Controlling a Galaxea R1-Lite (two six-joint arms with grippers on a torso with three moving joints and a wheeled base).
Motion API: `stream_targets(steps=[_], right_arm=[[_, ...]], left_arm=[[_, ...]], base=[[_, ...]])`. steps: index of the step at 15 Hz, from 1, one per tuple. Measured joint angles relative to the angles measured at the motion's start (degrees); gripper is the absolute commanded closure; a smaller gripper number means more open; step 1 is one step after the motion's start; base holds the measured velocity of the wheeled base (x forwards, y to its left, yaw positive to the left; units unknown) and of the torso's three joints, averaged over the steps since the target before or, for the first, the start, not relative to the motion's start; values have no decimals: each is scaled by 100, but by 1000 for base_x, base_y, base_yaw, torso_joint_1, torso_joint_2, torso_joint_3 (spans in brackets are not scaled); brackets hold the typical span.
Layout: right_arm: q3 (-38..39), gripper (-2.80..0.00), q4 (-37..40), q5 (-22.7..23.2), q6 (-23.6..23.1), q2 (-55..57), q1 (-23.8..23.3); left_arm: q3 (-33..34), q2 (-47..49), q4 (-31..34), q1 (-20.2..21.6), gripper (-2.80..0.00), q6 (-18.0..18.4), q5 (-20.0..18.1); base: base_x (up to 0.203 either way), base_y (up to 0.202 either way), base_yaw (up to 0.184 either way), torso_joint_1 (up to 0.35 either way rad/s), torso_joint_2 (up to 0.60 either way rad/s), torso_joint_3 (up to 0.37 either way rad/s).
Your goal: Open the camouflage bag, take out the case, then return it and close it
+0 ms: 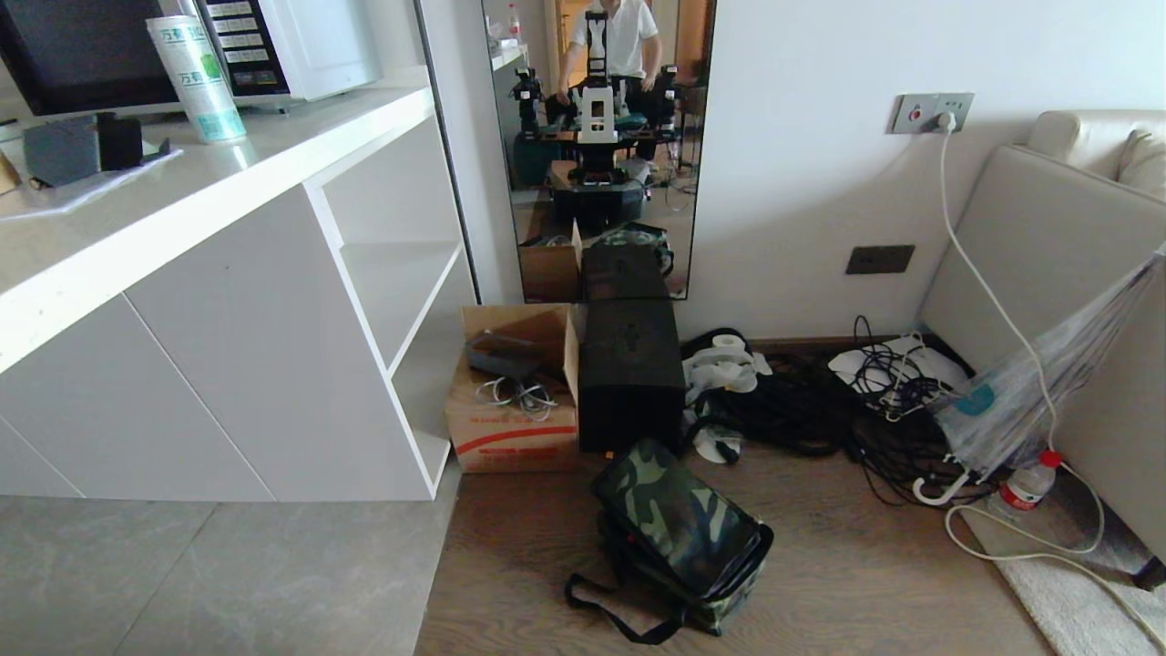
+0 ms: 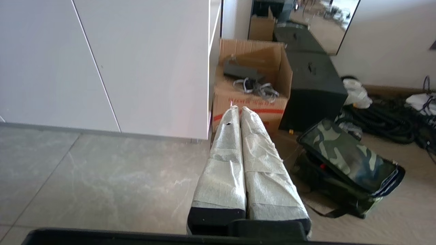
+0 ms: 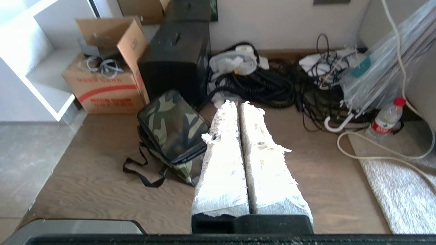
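Closest to the head camera lies the bag (image 1: pixel 679 533), on the wood floor just in front of the black box (image 1: pixel 630 375), lid side up and tilted, its black strap (image 1: pixel 612 612) trailing on the floor on the side away from the box. Beside the box stands the carton (image 1: pixel 515 394), with cables in it. No case shows; judging by the bag's full shape and shut lid it is probably inside, so the task looks barely begun.

Neither arm shows in the head view. In its own wrist view the left gripper (image 2: pixel 237 109) has its wrapped jaws pressed together with nothing between them, hanging above the floor near the carton, with the bag (image 2: pixel 347 160) off to one side and well apart. The right gripper (image 3: pixel 235 103) is likewise closed and empty, above bare floor next to the bag (image 3: pixel 172 127), nearer than the left but not touching.

To open the bag well, I would first bring the robot down and closer, then find the flap's free edge, hold the body steady with one gripper, and lift the flap with the other, keeping clear of the loose strap and the cable pile (image 1: pixel 802 410) next to the box.
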Motion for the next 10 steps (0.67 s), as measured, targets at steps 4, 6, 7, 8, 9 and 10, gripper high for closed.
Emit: stream_targets(steps=[4, 6, 7, 8, 9, 10], right_arm=[[0, 0, 0, 0, -1, 0, 0], [0, 0, -6, -1, -1, 0, 0], [0, 0, -4, 0, -1, 0, 0], [0, 0, -2, -1, -5, 0, 0], [0, 0, 0, 1, -1, 2, 0], [0, 0, -4, 4, -11, 2, 0]], left_arm=[[0, 0, 0, -2, 0, 0, 0], [0, 0, 0, 0, 0, 0, 0], [0, 0, 0, 0, 0, 7, 0], [0, 0, 0, -2, 0, 10, 0], [0, 0, 0, -2, 0, 11, 0], [0, 0, 0, -2, 0, 10, 0]], base=[[0, 0, 0, 1, 2, 204], [0, 0, 0, 2, 5, 178], [0, 0, 0, 2, -2, 86], [0, 0, 0, 2, 2, 53], [0, 0, 0, 5, 2, 27], [0, 0, 0, 0, 0, 0]])
